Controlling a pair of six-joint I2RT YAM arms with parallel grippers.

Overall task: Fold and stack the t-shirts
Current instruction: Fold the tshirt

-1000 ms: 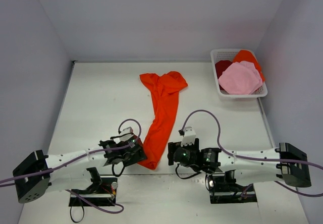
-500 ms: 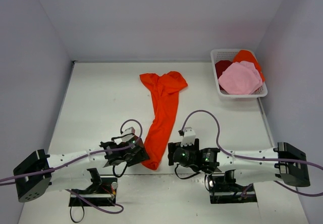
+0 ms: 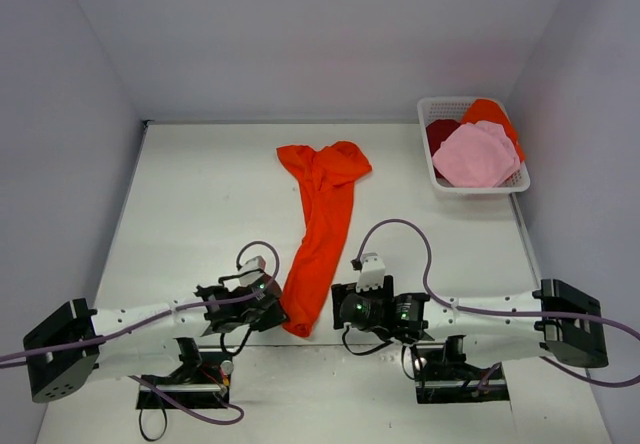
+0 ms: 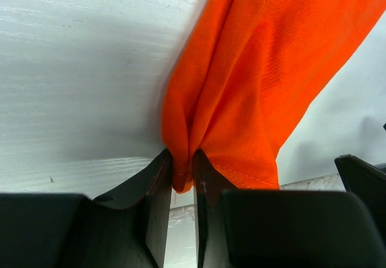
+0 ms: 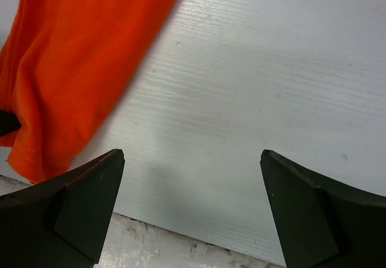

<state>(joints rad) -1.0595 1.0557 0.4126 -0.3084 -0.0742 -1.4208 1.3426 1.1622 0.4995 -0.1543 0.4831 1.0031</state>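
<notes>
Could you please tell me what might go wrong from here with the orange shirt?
1. The left gripper pinches only a bunched fold at the near corner of the orange-red t-shirt; a pull might slip it free.
2. The right gripper hangs open over the table beside the hem, so lifting now would likely twist the shirt.

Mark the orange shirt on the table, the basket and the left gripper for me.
orange shirt (image 3: 322, 234), top view, middle of the long bunched body.
basket (image 3: 480, 190), top view, near rim.
left gripper (image 4: 182, 162), left wrist view, between fingertips pinching the shirt's hem.
</notes>
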